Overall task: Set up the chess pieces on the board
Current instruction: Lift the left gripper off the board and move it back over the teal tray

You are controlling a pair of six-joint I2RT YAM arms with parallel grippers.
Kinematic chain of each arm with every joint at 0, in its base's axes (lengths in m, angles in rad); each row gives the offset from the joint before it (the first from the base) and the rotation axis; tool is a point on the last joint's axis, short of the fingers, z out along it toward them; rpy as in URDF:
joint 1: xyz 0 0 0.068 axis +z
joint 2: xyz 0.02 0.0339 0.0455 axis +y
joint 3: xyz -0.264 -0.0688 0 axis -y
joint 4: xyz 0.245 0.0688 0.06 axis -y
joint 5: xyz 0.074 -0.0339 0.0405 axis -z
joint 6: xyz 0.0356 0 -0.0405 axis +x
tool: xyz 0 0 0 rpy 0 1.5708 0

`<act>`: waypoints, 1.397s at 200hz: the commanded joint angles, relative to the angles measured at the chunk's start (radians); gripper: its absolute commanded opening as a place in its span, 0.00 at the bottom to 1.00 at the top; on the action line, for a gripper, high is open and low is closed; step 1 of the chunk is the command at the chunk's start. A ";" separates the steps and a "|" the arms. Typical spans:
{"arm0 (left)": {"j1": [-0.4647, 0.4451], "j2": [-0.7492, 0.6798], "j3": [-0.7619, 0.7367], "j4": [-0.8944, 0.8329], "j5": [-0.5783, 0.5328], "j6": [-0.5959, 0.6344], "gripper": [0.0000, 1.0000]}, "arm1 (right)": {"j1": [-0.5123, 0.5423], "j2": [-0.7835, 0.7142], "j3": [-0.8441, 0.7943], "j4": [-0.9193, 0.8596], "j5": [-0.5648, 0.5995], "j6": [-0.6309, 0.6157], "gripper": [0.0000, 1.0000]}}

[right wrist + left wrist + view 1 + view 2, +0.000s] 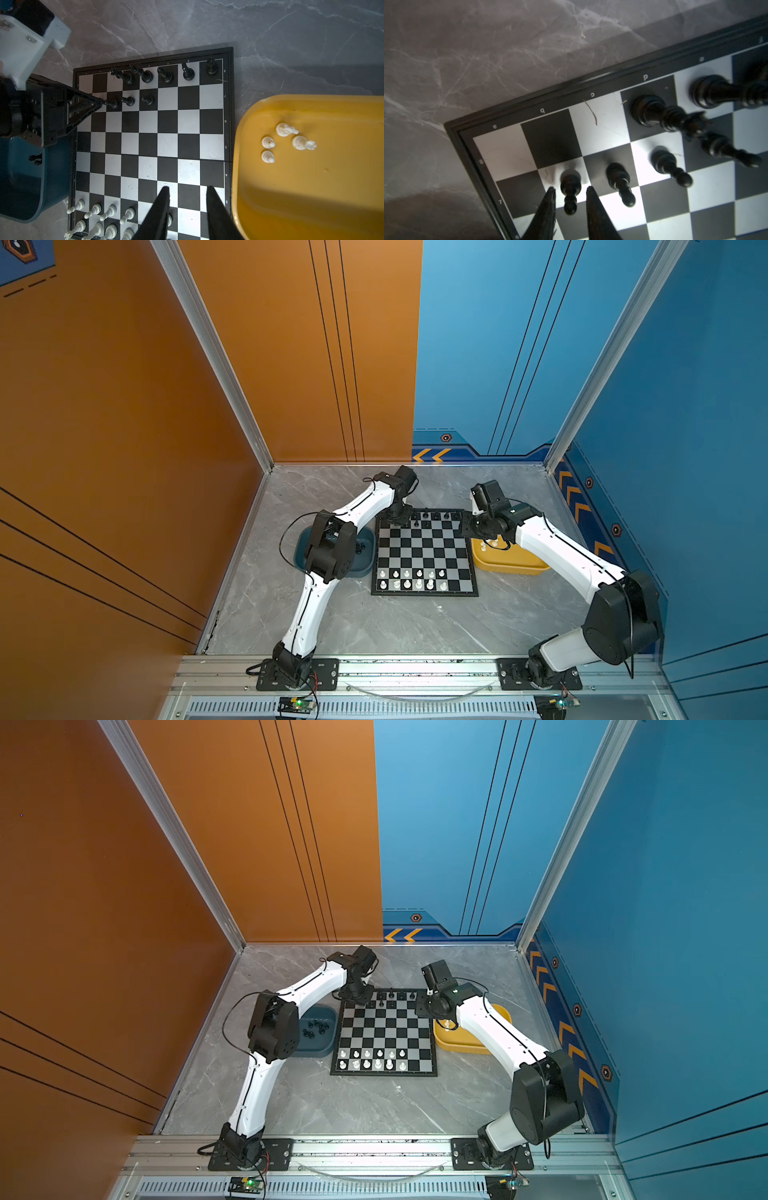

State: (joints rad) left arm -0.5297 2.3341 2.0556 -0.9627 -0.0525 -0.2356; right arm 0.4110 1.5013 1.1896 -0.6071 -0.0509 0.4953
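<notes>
Release step, by the look of it: left hand [570, 187] is straddling a black pawn [570, 194], fingers apart with a sliver of gap each side, not clamping it. Pawn is looking upright on a light square in the board's [550, 135] second row, one in from the corner. I'd be opening a touch wider, then lifting straight up along the pawn's axis with no sideways drift, since the next pawn [619, 182] is sitting just beside it. Meanwhile right hand [188, 187] is hovering above the board's right edge, fingers apart, empty.
</notes>
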 commanded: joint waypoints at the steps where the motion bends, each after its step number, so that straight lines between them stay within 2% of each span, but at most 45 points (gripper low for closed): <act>1: -0.003 -0.053 0.010 -0.028 -0.035 0.002 0.29 | -0.008 -0.030 -0.017 0.006 -0.001 0.012 0.33; 32: -0.003 -0.113 0.003 -0.028 -0.047 0.005 0.29 | -0.008 -0.039 -0.018 0.004 -0.001 0.012 0.33; 57: 0.008 -0.182 -0.009 -0.026 0.006 0.001 0.29 | -0.009 -0.050 -0.023 0.003 0.002 0.012 0.33; 101: 0.020 -0.333 -0.087 -0.025 -0.059 0.005 0.31 | -0.008 -0.062 -0.033 0.003 0.003 0.017 0.33; 129: 0.048 -0.448 -0.195 -0.013 -0.114 0.002 0.31 | -0.006 -0.060 -0.032 0.008 -0.003 0.019 0.33; 157: 0.109 -0.578 -0.367 0.037 -0.158 -0.006 0.34 | -0.002 -0.050 -0.023 0.009 -0.008 0.020 0.33; 196: 0.220 -0.715 -0.568 0.109 -0.131 -0.044 0.34 | 0.008 -0.025 0.005 -0.006 -0.007 0.012 0.33; 226: 0.243 -0.740 -0.670 0.167 -0.074 -0.063 0.33 | 0.022 -0.006 0.022 -0.012 -0.004 0.012 0.33; 279: 0.209 -0.668 -0.707 0.196 -0.037 -0.079 0.28 | 0.051 0.007 0.039 -0.023 0.011 0.015 0.33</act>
State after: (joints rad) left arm -0.2989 1.6283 1.3666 -0.7990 -0.1253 -0.2977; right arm 0.4519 1.5021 1.1980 -0.6071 -0.0528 0.4980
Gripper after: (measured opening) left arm 0.293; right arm 0.327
